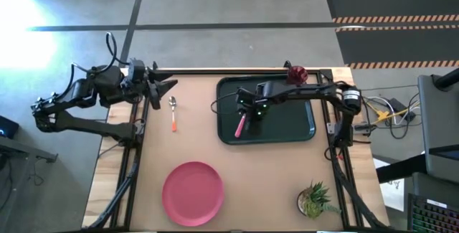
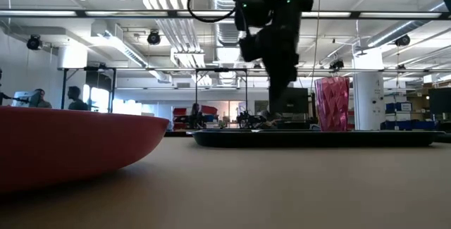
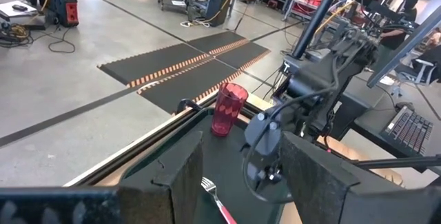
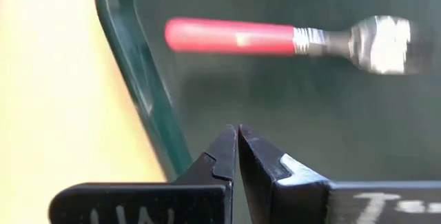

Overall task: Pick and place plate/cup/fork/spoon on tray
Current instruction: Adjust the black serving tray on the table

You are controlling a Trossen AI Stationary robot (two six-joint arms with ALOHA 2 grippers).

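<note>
The pink-handled fork lies flat in the left part of the dark tray; it also shows in the right wrist view. My right gripper hovers just over it, shut and empty. The orange-handled spoon lies on the table left of the tray. The pink-red plate rests on the table near the front edge. The dark-red cup stands upright at the tray's far edge; on the tray or behind it, I cannot tell. My left gripper is open at the table's far left, beyond the spoon.
A small potted green plant stands at the table's front right corner. Bare tabletop lies between the plate and the tray. In the low view the plate fills the left foreground and the tray's rim runs across the right.
</note>
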